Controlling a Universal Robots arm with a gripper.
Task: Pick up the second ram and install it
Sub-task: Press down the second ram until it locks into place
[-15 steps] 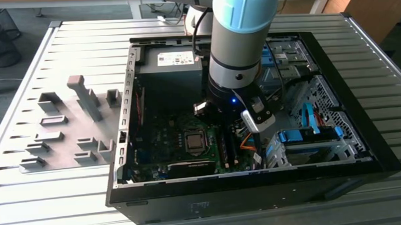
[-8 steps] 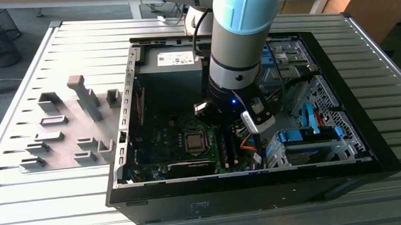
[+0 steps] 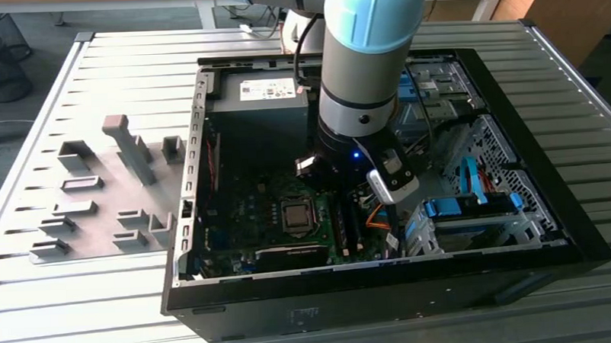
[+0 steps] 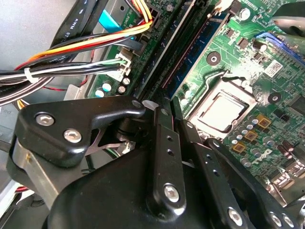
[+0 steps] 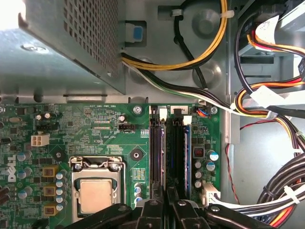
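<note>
Ram (image 5: 187,143): thin blue edge standing upright in the slot row (image 5: 175,143) on the mobo, just ahead of the gripper (image 5: 167,193). Fingers pressed together over the slots; can't tell if anything's pinched. 1 CPU (image 5: 95,193) beside the slots. Cable bundle (image 5: 267,109) crowds the other side. PSU (image 3: 262,93) has a white label, unreadable. Case (image 3: 391,290) walls close round the arm.

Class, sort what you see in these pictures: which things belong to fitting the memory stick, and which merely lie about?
Belonging to the job: the hand, at the memory slots; the motherboard.

Just lying about: grey fixture blocks on the table; power supply; cable bundle; blue drive brackets; processor socket.
</note>
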